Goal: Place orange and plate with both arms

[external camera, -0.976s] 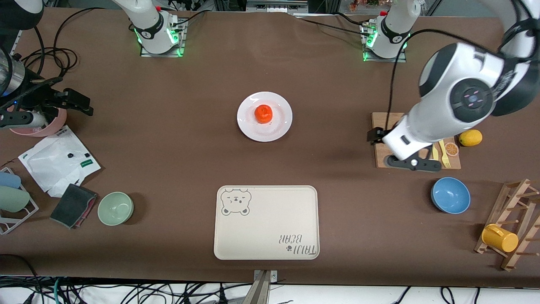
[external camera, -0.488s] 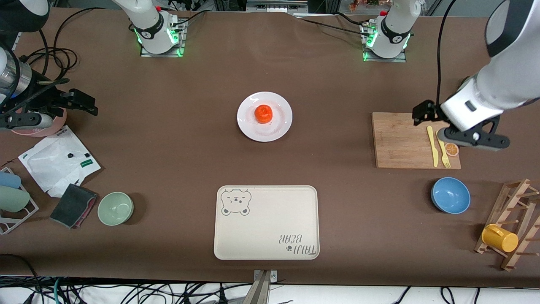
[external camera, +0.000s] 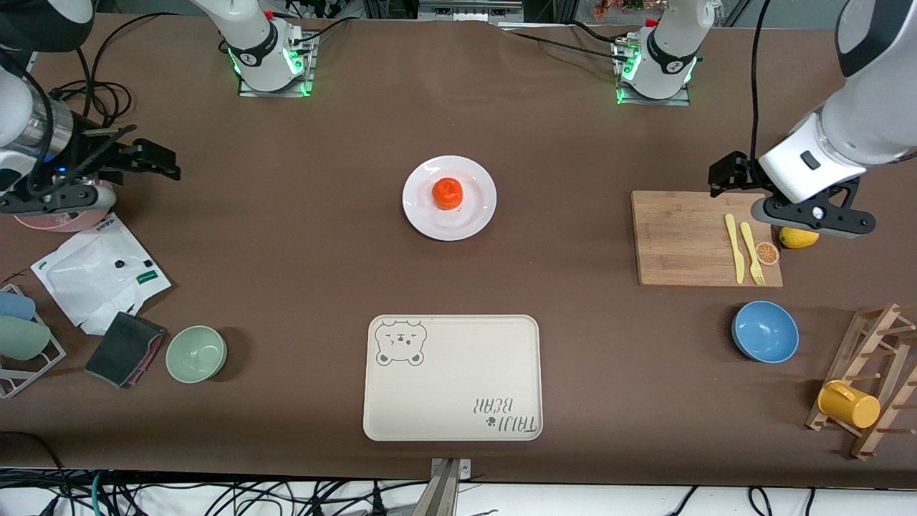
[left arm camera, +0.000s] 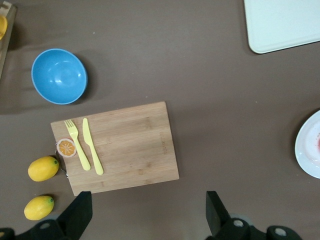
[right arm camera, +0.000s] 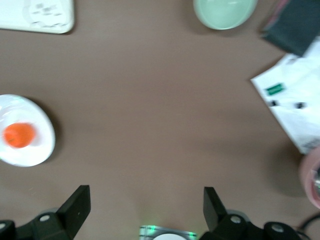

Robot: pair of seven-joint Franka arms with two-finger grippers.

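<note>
Since 1 s ago the left gripper has swung off the cutting board toward the left arm's end, now over the board's edge by the lemon; right gripper has shifted slightly toward the plate. Both sets of fingers spread, holding nothing. Orange sits on the plate's middle, table centre, farther from the front cam than the tray. Plate lies roughly midway btwn grippers, well apart from each. Nothing stands btwn plate and tray; bare cloth. Green bowl and blue bowl sit well off to either side of the plate.
</note>
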